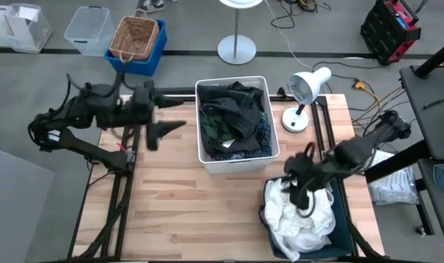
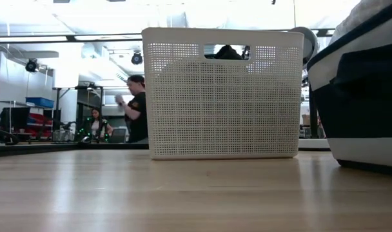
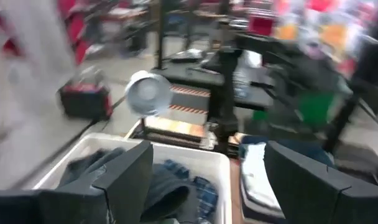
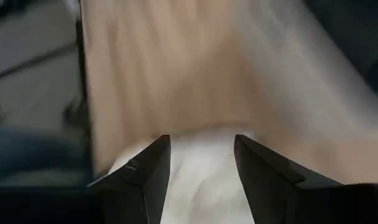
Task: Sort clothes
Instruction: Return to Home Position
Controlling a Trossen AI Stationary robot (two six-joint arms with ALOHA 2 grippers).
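Dark clothes (image 1: 233, 117) and a blue-and-white plaid piece (image 1: 263, 136) fill the white bin (image 1: 233, 80) at the table's middle. White clothes (image 1: 302, 219) are heaped in the dark blue bin (image 1: 342, 219) at the near right. My left gripper (image 1: 167, 131) is open and empty, left of the white bin and pointing at it; its wrist view shows the plaid piece (image 3: 198, 186) ahead of its gripper (image 3: 207, 155). My right gripper (image 1: 304, 199) is open over the white heap, with white cloth (image 4: 201, 180) showing between its fingers (image 4: 201, 140). My right gripper points down at the top of the white heap (image 4: 201, 180) in the blue bin, one finger on either side of a hump of cloth. I cannot tell whether the fingers touch the cloth.
A white desk lamp (image 1: 306, 91) stands at the table's far right, close to the white bin. The low view shows the white bin's wall (image 2: 222, 96) and the blue bin (image 2: 363, 109), with people in the room behind. Bare wood lies at the near left.
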